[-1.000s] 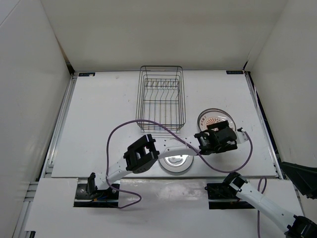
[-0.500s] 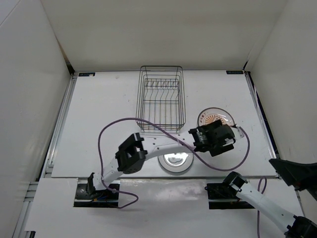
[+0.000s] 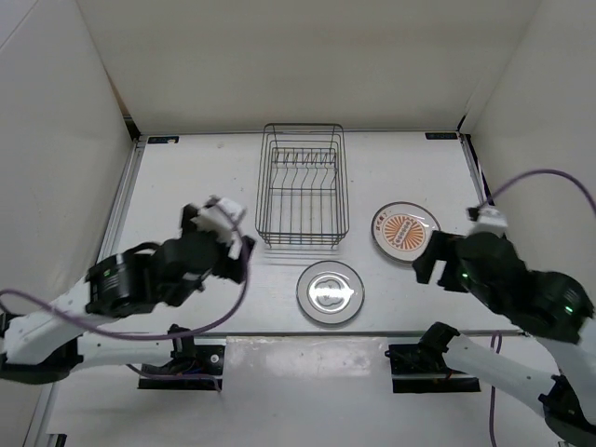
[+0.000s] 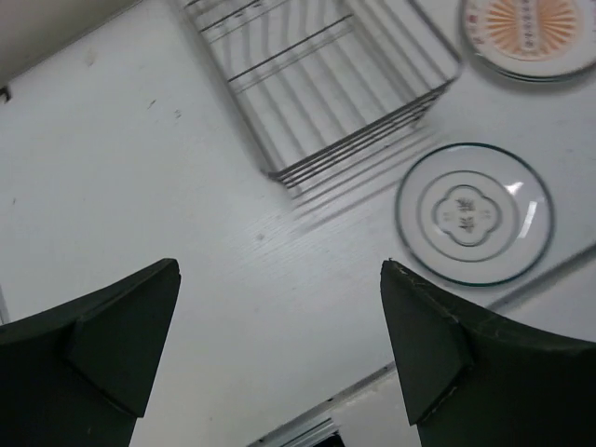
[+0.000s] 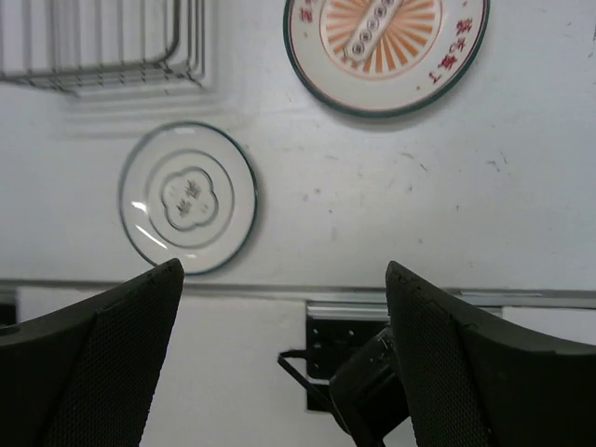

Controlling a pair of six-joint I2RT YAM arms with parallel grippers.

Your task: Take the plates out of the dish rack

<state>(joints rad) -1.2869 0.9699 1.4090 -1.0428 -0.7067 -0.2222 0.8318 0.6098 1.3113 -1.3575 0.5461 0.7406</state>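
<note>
My left claw (image 4: 279,349) and right claw (image 5: 284,340) both hang spread apart, holding nothing. On the desk (image 3: 186,186), the grey-flower plate (image 3: 331,291) lies flat at 6 o'clock from the dish rack (image 3: 300,200), the orange-patterned plate (image 3: 405,229) at 4 o'clock

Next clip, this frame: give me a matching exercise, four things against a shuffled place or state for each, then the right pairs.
Things:
1. dish rack
2. orange plate
3. grey-flower plate
4. left gripper

Places or states:
A. open, holding nothing
B. lying flat, straight in front of the rack
C. no plate showing inside
D. lying flat, to the right of the rack's near corner

Pairs: 1-C, 2-D, 3-B, 4-A
</note>
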